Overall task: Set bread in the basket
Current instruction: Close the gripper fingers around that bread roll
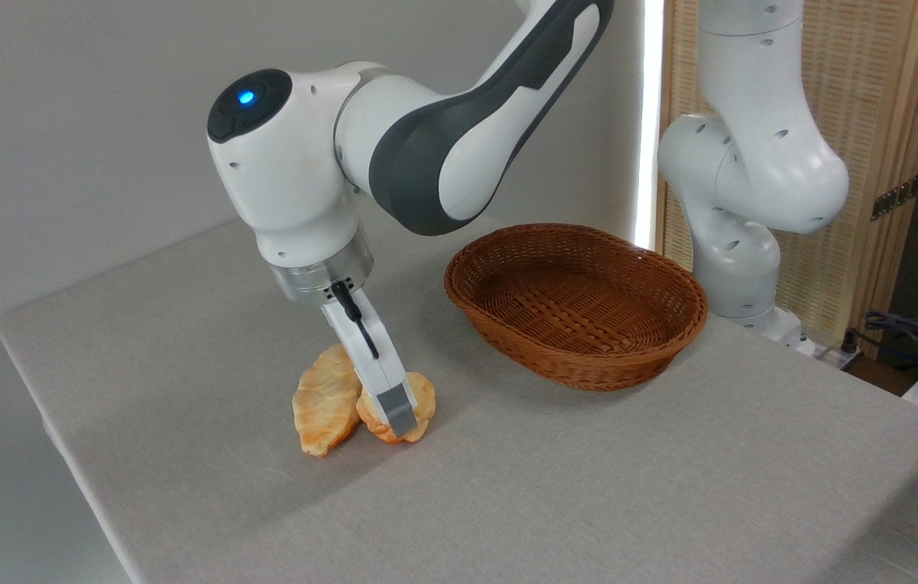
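Note:
The bread, a small round golden bun, rests on the table at the front left. My gripper is lowered straight onto it. The near finger stands in front of the bun's middle, so bun shows on both sides of it. My other finger is hidden behind the bun, and the jaws stand wide open. The basket, an oval reddish-brown wicker one, sits with nothing in it to the right and farther back, about a hand's width from the bun.
A longer ridged croissant-shaped pastry lies touching the bun's left side. The arm's white base rises behind the basket at the right. The table's left edge is close to the pastries. Cables lie at the far right.

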